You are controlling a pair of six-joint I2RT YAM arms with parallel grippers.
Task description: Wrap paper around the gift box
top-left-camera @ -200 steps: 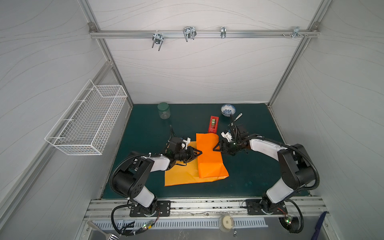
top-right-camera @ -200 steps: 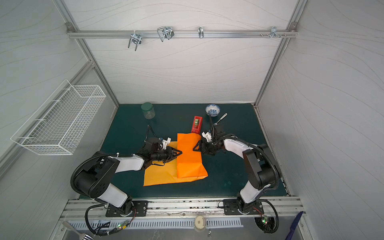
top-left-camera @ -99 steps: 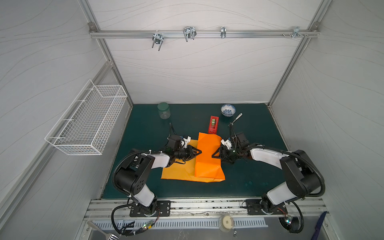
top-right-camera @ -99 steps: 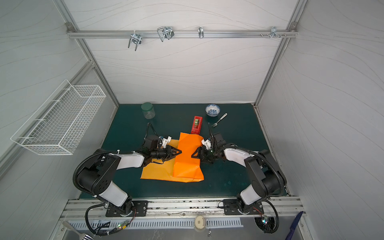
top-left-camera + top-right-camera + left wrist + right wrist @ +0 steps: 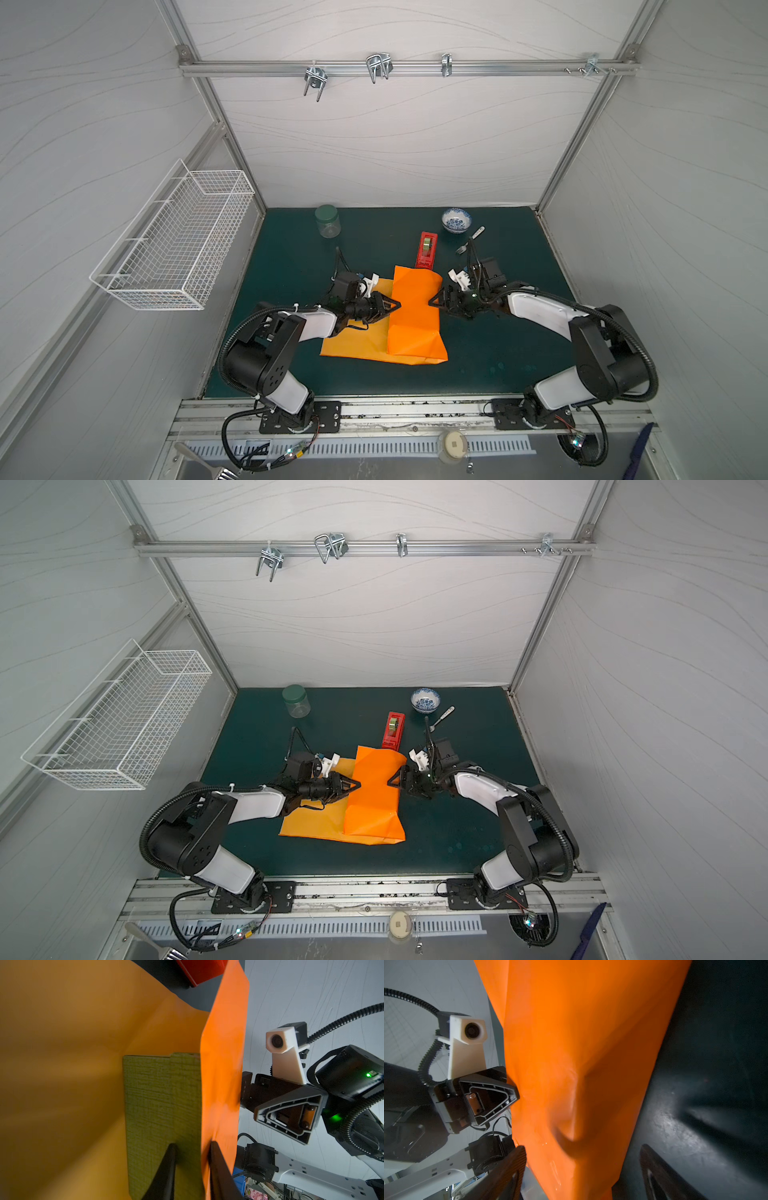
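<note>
Clamping the paper (image 5: pixel 415 320) onto the left edge of the gift box (image 5: pixel 162 1105) mid-counter (image 5: pixel 498 357), the left hand (image 5: pixel 397 305) faces the right hand (image 5: pixel 433 300), whose jaws stand apart around the draped right side.

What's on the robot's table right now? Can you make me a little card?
Paper: orange, one side folded up and over, the rest flat
Box: green, mostly hidden under it
Left gripper: jaws narrow, at the box's covered edge
Right gripper: open wide, straddling the paper
Farther back: red tape dispenser, jar, bowl, fork
</note>
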